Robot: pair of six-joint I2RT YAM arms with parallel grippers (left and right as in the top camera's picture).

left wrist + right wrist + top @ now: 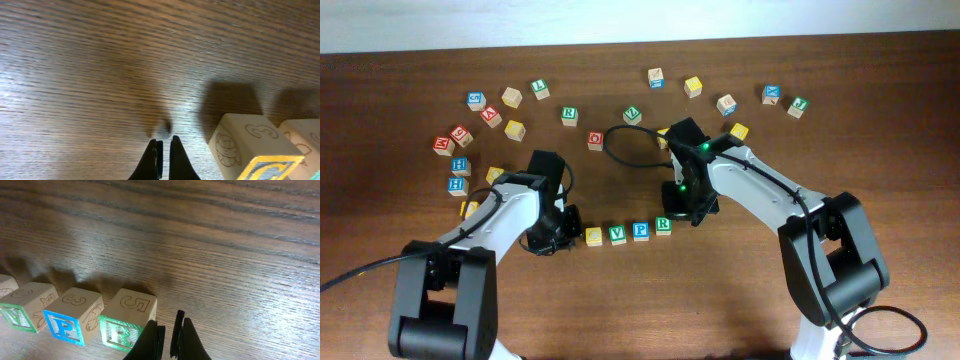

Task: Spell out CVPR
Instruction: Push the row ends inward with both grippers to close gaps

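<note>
— Where does your word lie?
— On the table (pixel 720 300), the row (pixel 640 231) reads C, V, P, R, running left to right between your arms. Left gripper (pixel 166 143): jaws nearly together, empty, C block (pixel 245 140) just beside it. Right gripper (pixel 168 325): the same, R block (pixel 127 315) just beside it.

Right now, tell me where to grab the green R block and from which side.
Best to come straight down and pinch the R block on the two faces that run along the row. The P block crowds one side, leaving no finger room there. Those two faces stand clear, and the block sits flat.
</note>
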